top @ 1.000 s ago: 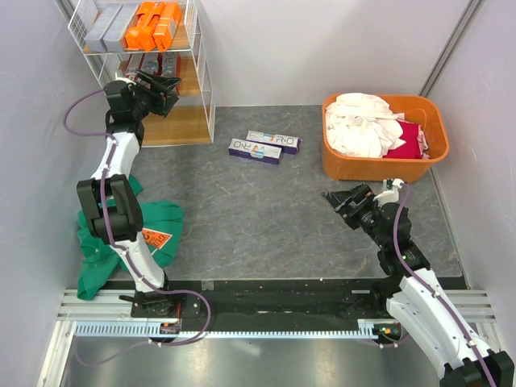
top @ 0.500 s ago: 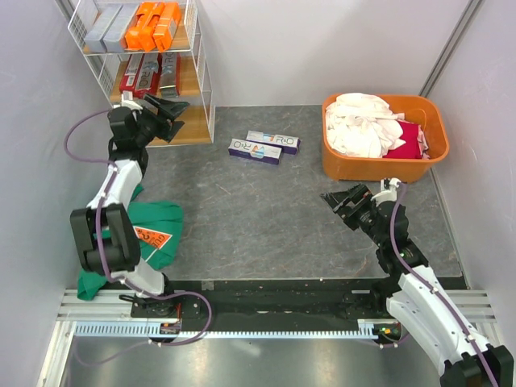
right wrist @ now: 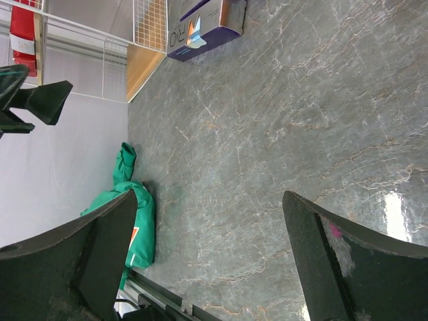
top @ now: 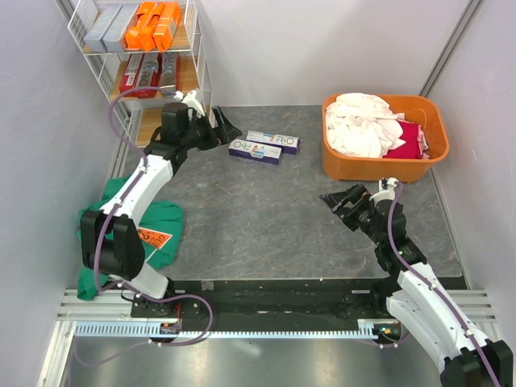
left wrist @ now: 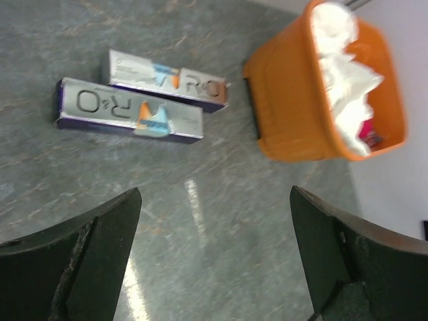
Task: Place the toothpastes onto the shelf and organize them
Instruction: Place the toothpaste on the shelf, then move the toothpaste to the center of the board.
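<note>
Left gripper point(top: 224, 127): jaws spread wide with nothing between them. It hangs over the table point(top: 266, 226) just left of the two loose cartons, and its wrist cam looks down on them past the fingers point(left wrist: 100, 241).
Left gripper vs a second ago: back then it was poked into the shelf's middle tier with the jaws less spread. Since then the arm has swung out to the right and the jaws have opened up.
Right gripper point(top: 335, 206): also wide open and empty, low over the right half of the table, pointing left. It has basically not budged in the last second.
R.O cartons point(top: 255, 151): two white/purple ones lying flat on the table side by side, the far one shifted a bit right, just right of the shelf's foot. Same spot as before.
Shelf point(top: 207, 90): back-left corner. The top tier has silver-grey cartons point(top: 109, 24) on the left and orange cartons point(top: 153, 24) on the right. The middle tier has red-and-silver cartons point(top: 145, 72), now in plain sight with the arm out of the way.
Green cloth point(top: 157, 222): crumpled at the table's left edge under the left arm, unmoved.
Orange tub point(top: 427, 165): back right, holding white and a bit of red laundry point(top: 363, 125), well apart from the cartons.
</note>
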